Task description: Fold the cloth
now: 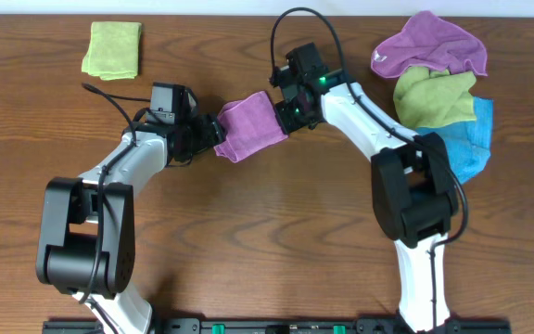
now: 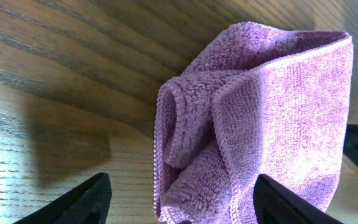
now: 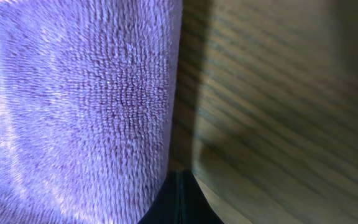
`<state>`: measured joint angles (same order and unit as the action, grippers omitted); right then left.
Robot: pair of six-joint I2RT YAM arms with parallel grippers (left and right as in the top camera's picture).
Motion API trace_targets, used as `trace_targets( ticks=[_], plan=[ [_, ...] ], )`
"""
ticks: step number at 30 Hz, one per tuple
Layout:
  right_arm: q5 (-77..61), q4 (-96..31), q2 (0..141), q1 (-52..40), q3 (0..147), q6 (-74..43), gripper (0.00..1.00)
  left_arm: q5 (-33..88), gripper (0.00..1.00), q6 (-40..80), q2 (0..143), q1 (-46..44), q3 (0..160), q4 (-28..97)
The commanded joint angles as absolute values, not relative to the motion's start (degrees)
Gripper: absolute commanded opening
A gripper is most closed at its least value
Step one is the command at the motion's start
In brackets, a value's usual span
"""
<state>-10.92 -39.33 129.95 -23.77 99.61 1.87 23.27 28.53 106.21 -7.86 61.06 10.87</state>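
The pinkish-mauve cloth (image 1: 249, 126) lies folded into a small bundle at the middle of the wooden table, between my two grippers. My left gripper (image 1: 218, 134) is at its left end and stands open. In the left wrist view the cloth (image 2: 260, 118) shows rolled, stitched edges, and its near end lies between my left gripper's (image 2: 182, 179) wide-apart fingers (image 2: 86, 200). My right gripper (image 1: 285, 115) is shut at the cloth's right end. The right wrist view shows its fingertips (image 3: 182, 198) pressed together just beside the cloth's (image 3: 79, 106) straight edge, with nothing seen between them.
A folded yellow-green cloth (image 1: 112, 49) lies at the back left. At the back right is a loose pile: a lilac-purple cloth (image 1: 429, 46), an olive-green cloth (image 1: 432, 98) and a blue cloth (image 1: 472, 139). The right arm's base stands at the table's front edge, far from that pile.
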Motion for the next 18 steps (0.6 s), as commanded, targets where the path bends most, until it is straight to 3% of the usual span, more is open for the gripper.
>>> trace_targets(
  ticks=[1,18],
  plan=[
    [-11.9,-38.9,131.0,-24.5,99.8,0.8,0.01,24.3,0.74,29.1,107.9,-7.4,61.1,10.9],
    [-12.9,-38.3,131.5,-27.3,99.8,-0.2,0.01,31.6,0.75,33.5,113.1,-7.5,61.1,4.7]
  ],
)
